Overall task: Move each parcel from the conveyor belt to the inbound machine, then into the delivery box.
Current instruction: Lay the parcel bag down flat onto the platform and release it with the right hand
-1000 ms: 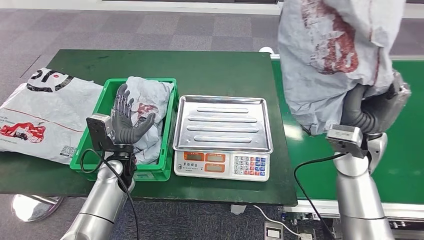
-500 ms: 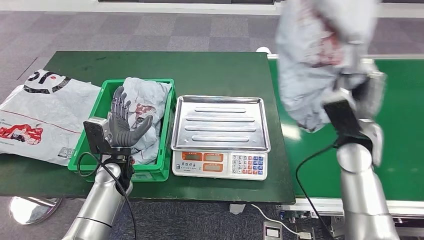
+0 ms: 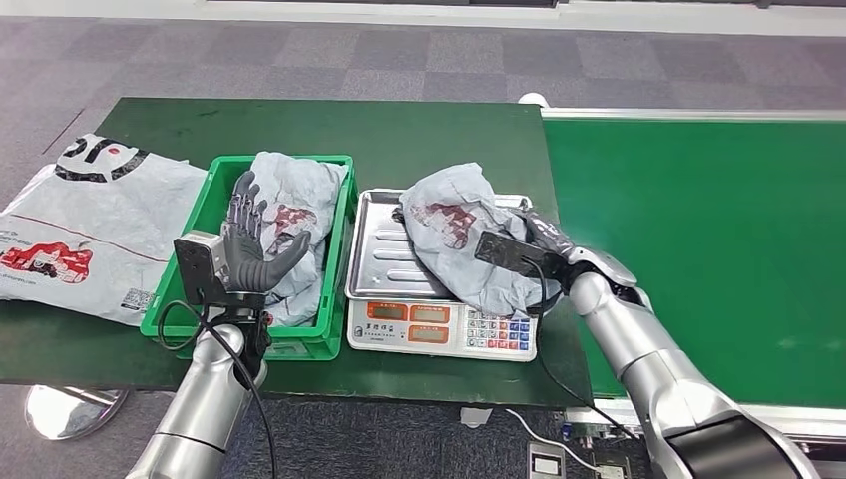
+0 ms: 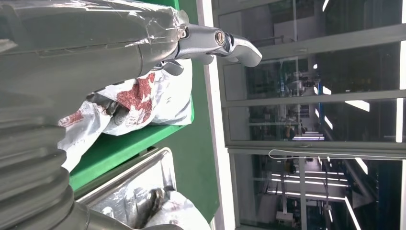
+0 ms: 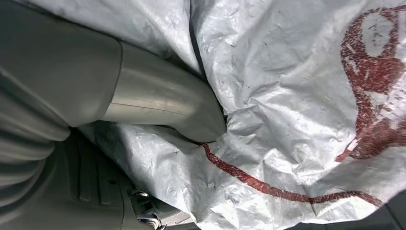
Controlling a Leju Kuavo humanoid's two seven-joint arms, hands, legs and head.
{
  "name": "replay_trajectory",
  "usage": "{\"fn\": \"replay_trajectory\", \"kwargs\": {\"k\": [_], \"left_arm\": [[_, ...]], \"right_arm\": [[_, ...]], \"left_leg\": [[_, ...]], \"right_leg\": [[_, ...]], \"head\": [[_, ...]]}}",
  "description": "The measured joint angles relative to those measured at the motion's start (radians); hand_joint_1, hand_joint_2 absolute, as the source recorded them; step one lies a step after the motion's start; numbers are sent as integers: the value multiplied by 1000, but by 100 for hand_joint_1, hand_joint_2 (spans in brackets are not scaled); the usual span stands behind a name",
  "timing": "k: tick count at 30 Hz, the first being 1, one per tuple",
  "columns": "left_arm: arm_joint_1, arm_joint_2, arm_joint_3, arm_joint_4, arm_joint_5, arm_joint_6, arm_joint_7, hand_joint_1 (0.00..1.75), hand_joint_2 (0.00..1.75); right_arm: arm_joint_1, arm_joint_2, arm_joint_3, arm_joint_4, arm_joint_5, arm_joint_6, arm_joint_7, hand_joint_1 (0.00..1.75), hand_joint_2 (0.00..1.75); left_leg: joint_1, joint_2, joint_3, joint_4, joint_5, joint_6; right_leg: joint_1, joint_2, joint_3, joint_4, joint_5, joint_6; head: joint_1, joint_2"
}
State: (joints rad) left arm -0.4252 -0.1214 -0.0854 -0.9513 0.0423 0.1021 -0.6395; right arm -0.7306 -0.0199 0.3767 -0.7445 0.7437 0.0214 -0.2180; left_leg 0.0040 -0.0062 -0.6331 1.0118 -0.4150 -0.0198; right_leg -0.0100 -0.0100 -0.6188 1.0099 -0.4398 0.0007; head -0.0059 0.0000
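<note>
We see the grey parcel (image 3: 461, 232) lying on the steel tray of the weighing scale (image 3: 389, 261), with our right hand (image 3: 544, 244) gripping it, the thumb pressed into the crumpled wrap. Our left hand (image 3: 246, 242) stands with fingers spread, holding nothing, over the green crate (image 3: 334, 289) where another grey parcel (image 3: 299, 205) lies.

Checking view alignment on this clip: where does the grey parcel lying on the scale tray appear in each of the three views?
Head view: grey parcel lies on the scale tray, centre of picture, the right hand on its right side.
Left wrist view: its crumpled edge sits at the bottom, on the tray.
Right wrist view: it spreads across the picture, thumb pressing into it.
Shared landmark: the steel tray rim.
</note>
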Motion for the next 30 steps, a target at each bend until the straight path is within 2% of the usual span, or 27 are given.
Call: {"fn": "replay_trajectory", "kwargs": {"k": [12,18,23,25,30], "left_arm": [[2,0,0,-4,-3,3,2,0,175],[-5,-6,0,5,-6,2,5,0,175],[-26,-22,-1,28,-3,-10,2,0,175],[-40,-33,-2,47,-3,-16,-2,0,175],[-78,-59,-17,101,-3,-31,-14,0,175]], "right_arm": [[-27,9,30,57,-6,0,-5,175,175],[-30,4,51,65,-55,5,-57,175,175],[-63,5,72,92,-108,-99,-135,175,175],[-101,18,89,120,-104,-112,-115,175,175],[-211,85,159,226,-53,-49,-18,175,175]], "left_leg": [[0,0,0,0,0,0],[0,0,0,0,0,0],[0,0,0,0,0,0],[0,1,0,0,0,0],[0,3,1,0,1,0]], "right_leg": [[0,0,0,0,0,0],[0,1,0,0,0,0],[-1,1,0,0,0,0],[-1,1,0,0,1,0],[0,4,-1,0,1,0]], "head": [[0,0],[0,0],[0,0],[0,0],[0,0]]}}
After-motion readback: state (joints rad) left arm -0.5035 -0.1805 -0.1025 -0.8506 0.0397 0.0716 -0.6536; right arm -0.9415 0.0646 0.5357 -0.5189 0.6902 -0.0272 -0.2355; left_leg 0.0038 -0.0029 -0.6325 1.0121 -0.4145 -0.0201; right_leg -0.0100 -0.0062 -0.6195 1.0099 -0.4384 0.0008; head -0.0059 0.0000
